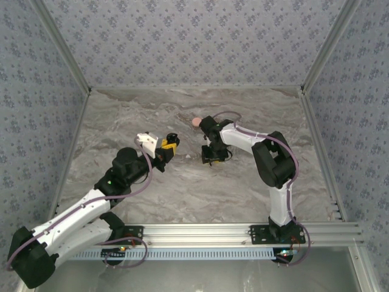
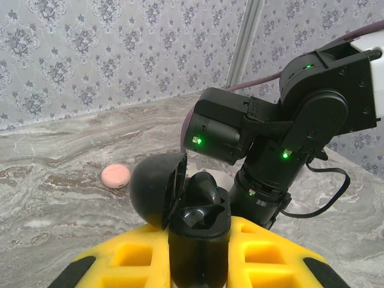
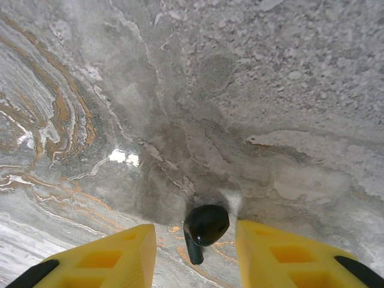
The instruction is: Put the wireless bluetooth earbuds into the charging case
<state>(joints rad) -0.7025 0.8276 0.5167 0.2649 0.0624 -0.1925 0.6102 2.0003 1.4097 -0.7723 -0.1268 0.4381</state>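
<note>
Leftmost, the left gripper is clamped on the black charging case, its yellow fingers pressing both flanks of the body. The case stands upright in the grasp with its domed lid swung open to the left in the left wrist view. The cavity is black on black, so whether an earbud sits inside cannot be told. Behind the lid, a small round pink disc lies flat on the marble-patterned table, well apart from the case. Further right, the right arm reaches down toward the table's middle. The right gripper points at the surface with its jaws parted. A black stemmed earbud lies on the table between the two yellow fingers, with a gap on either side and neither finger touching it. Its rounded head faces away from the wrist camera and its stem points back toward it.
</note>
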